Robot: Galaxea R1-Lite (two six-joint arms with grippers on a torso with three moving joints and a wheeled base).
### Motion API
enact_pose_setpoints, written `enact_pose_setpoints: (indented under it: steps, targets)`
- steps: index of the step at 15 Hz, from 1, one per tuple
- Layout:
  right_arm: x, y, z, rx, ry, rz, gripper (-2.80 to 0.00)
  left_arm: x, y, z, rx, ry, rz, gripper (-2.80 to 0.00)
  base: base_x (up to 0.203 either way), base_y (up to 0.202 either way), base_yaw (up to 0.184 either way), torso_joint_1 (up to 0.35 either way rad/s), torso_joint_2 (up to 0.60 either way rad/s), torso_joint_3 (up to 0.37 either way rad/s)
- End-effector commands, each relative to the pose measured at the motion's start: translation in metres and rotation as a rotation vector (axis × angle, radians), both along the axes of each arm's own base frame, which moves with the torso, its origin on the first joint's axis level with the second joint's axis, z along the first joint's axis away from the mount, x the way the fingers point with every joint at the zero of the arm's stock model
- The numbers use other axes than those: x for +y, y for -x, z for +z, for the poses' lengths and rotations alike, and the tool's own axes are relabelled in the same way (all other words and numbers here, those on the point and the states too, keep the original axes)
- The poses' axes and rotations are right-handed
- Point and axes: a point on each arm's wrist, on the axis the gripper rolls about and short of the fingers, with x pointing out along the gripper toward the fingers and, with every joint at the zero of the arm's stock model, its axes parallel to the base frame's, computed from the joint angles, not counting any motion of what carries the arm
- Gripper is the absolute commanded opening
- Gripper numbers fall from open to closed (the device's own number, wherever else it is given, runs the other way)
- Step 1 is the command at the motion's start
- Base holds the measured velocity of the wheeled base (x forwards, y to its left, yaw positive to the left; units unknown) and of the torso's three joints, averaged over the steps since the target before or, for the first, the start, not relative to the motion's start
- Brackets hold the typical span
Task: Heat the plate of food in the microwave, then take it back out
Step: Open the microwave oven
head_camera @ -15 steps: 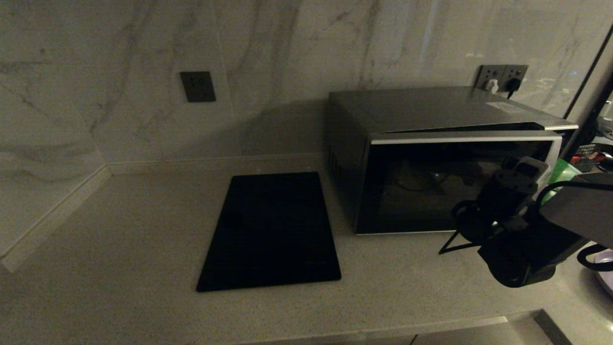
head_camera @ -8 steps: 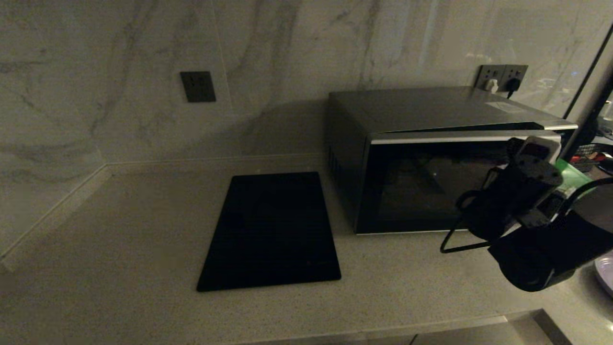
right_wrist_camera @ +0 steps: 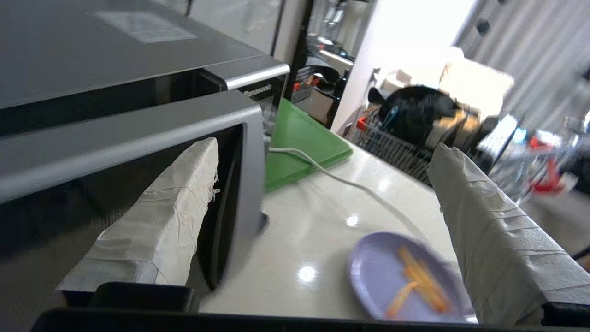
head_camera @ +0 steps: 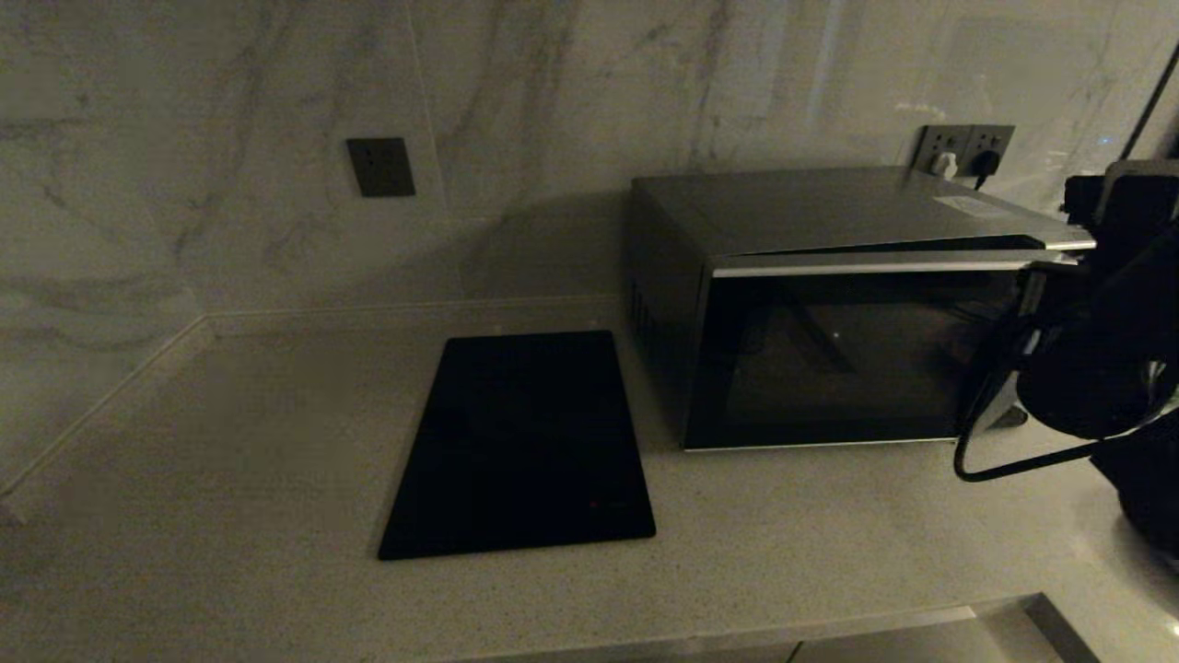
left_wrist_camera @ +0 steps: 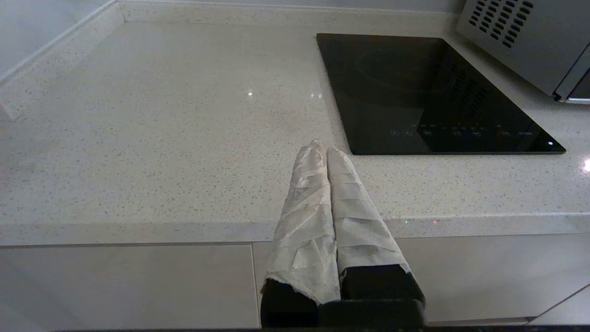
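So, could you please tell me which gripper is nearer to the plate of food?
Right. The right gripper is nearer to the plate of food, open at the microwave door's edge; the left gripper sits at the counter's front edge.

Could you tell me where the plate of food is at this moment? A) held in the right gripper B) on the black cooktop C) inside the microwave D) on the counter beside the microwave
D: the plate of food lies on the counter beside the microwave, with the right gripper open and empty at the microwave door's edge.
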Motion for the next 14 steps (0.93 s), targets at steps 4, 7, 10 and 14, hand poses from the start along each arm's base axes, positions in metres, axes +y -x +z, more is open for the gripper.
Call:
enact_pose_setpoints:
  steps: [4,7,10,14]
  targets:
    - [-0.002,0.049,0.053,0.189,0.085,0.109,0.0,0.0,0.0,0.0,0.001,0.001,0.001,-2.8,0.0,0.0,0.0,0.0,0.0,0.0]
    - [-0.002,0.062,0.071,0.215,0.107,0.163,0.0,0.0,0.0,0.0,0.001,0.001,0.001,-2.8,0.0,0.0,0.0,0.0,0.0,0.0]
    - [-0.005,0.077,0.09,0.257,0.121,0.181,0.0,0.0,0.0,0.0,0.001,0.001,0.001,-2.8,0.0,0.0,0.0,0.0,0.0,0.0]
    - [-0.008,0.098,0.106,0.301,0.137,0.211,-2.8,0.0,0.0,0.0,0.001,0.001,0.001,-2.8,0.0,0.0,0.0,0.0,0.0,0.0]
